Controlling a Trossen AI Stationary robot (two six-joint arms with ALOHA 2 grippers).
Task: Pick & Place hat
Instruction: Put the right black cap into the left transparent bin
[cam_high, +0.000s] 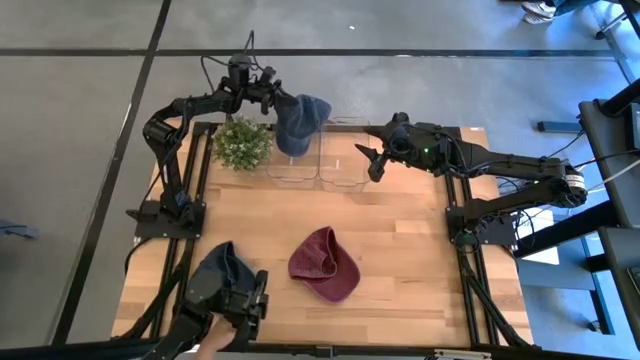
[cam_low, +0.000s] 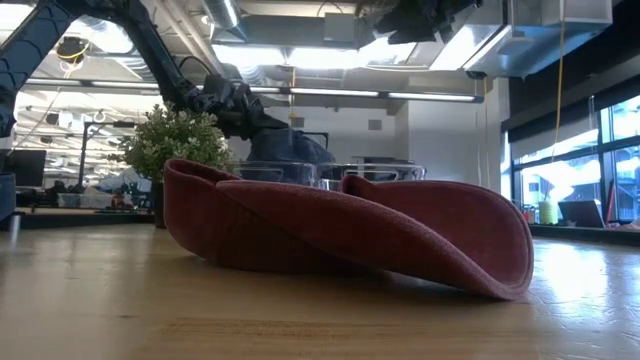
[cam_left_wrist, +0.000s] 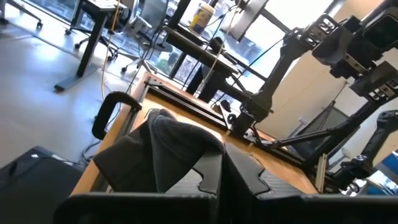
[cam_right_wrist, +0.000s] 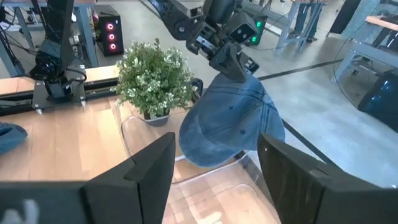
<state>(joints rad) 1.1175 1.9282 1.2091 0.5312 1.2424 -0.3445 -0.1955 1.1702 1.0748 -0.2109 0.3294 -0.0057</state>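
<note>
Denim-blue hat hung from the left gripper, which was clamped on its crown, directly above the left of two clear bins at the table's far edge, just right of a potted plant. Its brim pointed down toward the bin, so the drop looked short and straight. Right of the bins, the right gripper hovered with fingers partly open, empty. A red hat lay well apart on the wooden table; another blue hat sat at the near left edge.

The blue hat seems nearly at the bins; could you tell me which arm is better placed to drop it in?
Left: its gripper already holds the blue hat over the clear bins; the right gripper is empty.
</note>
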